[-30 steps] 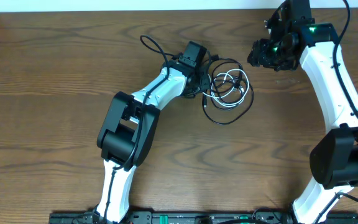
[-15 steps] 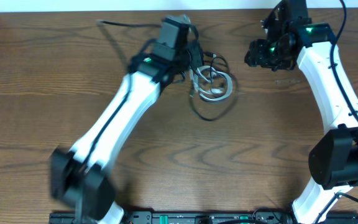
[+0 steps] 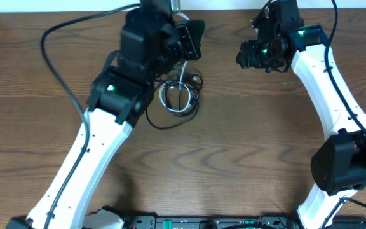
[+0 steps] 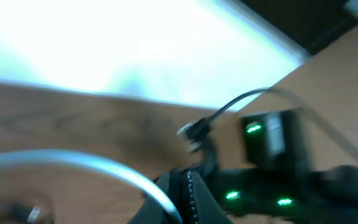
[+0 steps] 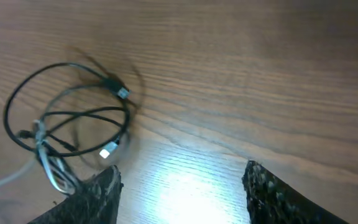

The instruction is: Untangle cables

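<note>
The tangle of a black cable point(image 3: 161, 122) and a white cable point(image 3: 175, 97) lies on the table at the back middle. My left gripper point(image 3: 184, 49) is raised above it and shut on a strand of the white cable point(image 4: 104, 165), which hangs down to the tangle. The left wrist view is blurred, and its jaws point(image 4: 191, 199) pinch the white strand. My right gripper point(image 3: 251, 55) hovers open and empty to the right of the tangle. In the right wrist view the black cable point(image 5: 67, 106) loops with the white cable point(image 5: 48, 169), left of the open fingers point(image 5: 182, 193).
The wooden table point(image 3: 246, 146) has its far edge just behind both grippers, with a white surface beyond it. The thick black wire of the left arm point(image 3: 62, 38) arcs over the table's back left. My right arm point(image 4: 272, 134) shows in the left wrist view with green lights.
My left arm has risen and swung left and back, lifting the white strand and dragging the tangle leftward. My right gripper has shifted slightly left.
</note>
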